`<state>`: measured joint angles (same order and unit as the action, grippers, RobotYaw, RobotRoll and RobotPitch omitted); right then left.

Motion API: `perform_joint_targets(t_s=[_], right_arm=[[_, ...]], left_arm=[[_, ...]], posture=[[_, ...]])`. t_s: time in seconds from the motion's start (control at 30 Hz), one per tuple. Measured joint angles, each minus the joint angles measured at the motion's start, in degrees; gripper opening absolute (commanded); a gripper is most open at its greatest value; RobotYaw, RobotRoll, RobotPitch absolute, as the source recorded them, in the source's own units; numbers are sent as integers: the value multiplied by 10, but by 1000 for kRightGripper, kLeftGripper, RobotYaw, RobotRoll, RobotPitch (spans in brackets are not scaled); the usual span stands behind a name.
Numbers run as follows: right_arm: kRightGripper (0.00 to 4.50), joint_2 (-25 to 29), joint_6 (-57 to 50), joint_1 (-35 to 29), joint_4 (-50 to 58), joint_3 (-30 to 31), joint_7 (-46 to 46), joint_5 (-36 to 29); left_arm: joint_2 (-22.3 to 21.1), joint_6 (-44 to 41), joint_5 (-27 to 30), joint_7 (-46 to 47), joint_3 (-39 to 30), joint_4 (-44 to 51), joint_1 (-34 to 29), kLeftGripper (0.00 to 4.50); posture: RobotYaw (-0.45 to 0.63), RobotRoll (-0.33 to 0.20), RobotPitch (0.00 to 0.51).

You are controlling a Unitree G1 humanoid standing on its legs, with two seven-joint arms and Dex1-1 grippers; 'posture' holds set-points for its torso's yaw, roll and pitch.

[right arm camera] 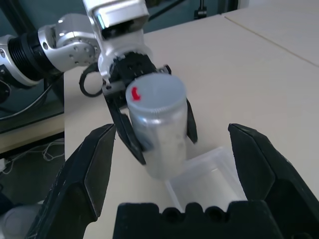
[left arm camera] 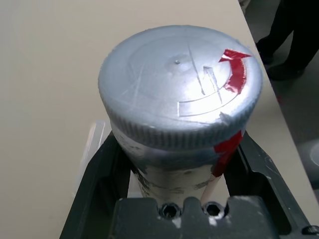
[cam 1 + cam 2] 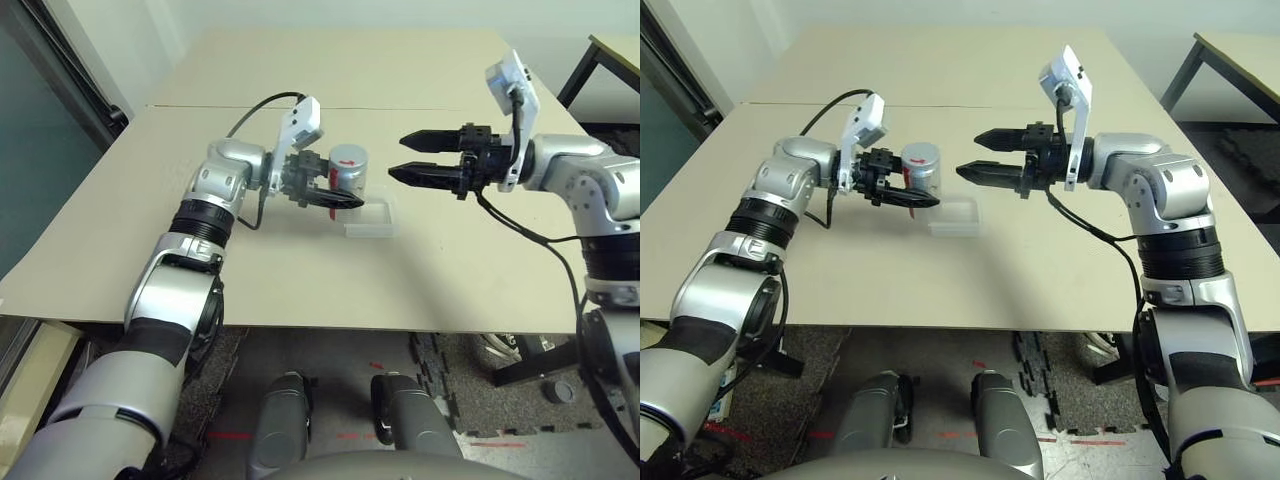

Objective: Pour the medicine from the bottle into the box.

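bottle (image 1: 159,130): silvery, dull sheen, scuffed wall; strip of glossy red tape
cap (image 2: 179,84): grey plastic, ribbed rim, scratched satin top with a raised arrow
box (image 3: 370,219): clear, thin, glossy plastic
tabletop (image 3: 300,280): matt beige, smooth
left hand (image 3: 335,198): matt black plastic fingers
right hand (image 3: 412,158): matt black fingers
forearms (image 3: 1160,185): smooth silver shells

Lab-like test room, plain beige table (image 3: 300,270), foam floor mats (image 3: 480,400), red tape marks on floor (image 3: 232,435)
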<state>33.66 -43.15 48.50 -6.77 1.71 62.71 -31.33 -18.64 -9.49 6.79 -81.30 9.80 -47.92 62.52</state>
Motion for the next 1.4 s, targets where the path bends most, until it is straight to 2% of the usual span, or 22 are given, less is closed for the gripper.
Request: perform_joint_targets(t_s=[0.33,1.1,1.2,1.3,1.33,1.4], right_arm=[[4500,-29,16,6,1,21,-5,14],[4500,-83,74,25,-44,40,-23,75],[3931,-88,74,25,-45,40,-24,75],[2794,-89,75,25,-45,39,-25,75],[2578,-90,75,25,-45,39,-25,75],[2578,-90,75,25,-45,39,-25,75]], left_arm=[[18,29,-4,3,1,-28,5,2821],[29,31,-5,13,1,-30,11,2821],[30,31,-5,14,1,-30,11,2821],[30,30,-5,15,1,-30,11,2821],[30,31,-5,16,0,-29,11,2821],[30,31,-5,16,0,-29,11,2821]], posture=[[-45,0,51],[-31,0,54],[-31,0,55],[-31,0,57],[-31,0,57],[-31,0,59]])
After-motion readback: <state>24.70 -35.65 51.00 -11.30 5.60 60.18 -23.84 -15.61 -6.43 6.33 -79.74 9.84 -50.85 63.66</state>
